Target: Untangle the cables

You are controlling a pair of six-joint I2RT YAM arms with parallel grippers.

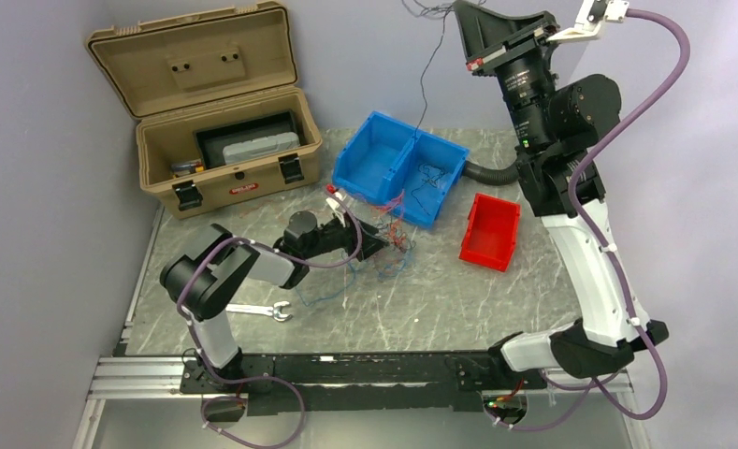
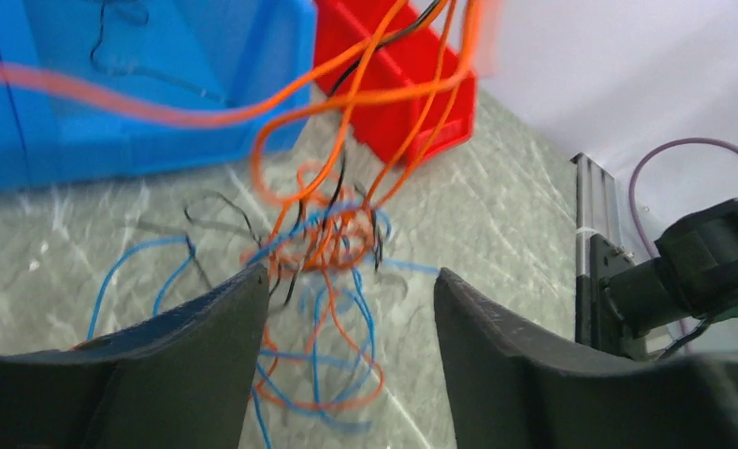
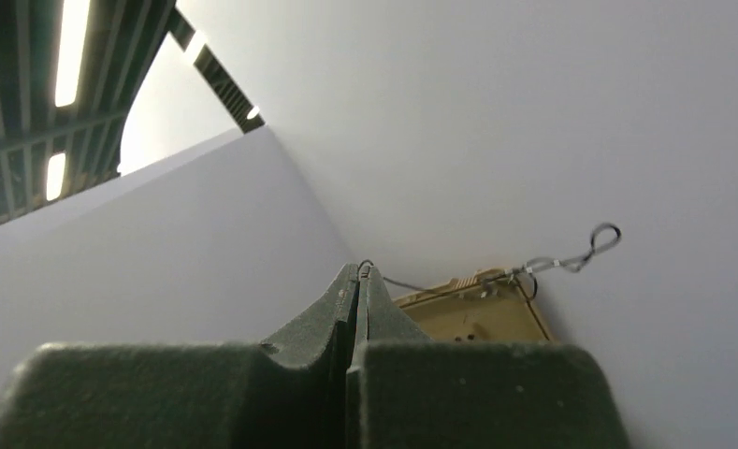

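The cables [image 1: 390, 248] lie as a small tangle of thin orange, blue and black strands on the table in front of the blue bin. In the left wrist view the knot of cables [image 2: 323, 238] sits just past my left gripper [image 2: 351, 276], which is open, its fingers low on either side of loose blue and orange loops. My left gripper [image 1: 376, 239] reaches the tangle from the left. My right gripper [image 1: 455, 7] is raised high at the back. It is shut [image 3: 358, 271] on a thin black cable [image 3: 440, 285] that hangs down into the blue bin [image 1: 397, 164].
An open tan case [image 1: 224, 122] stands at the back left. A red bin [image 1: 489, 231] sits right of the blue bin, with a black corrugated hose [image 1: 491, 173] behind it. A wrench [image 1: 262, 311] lies near the left arm's base. Several orange strands run up towards the blue bin.
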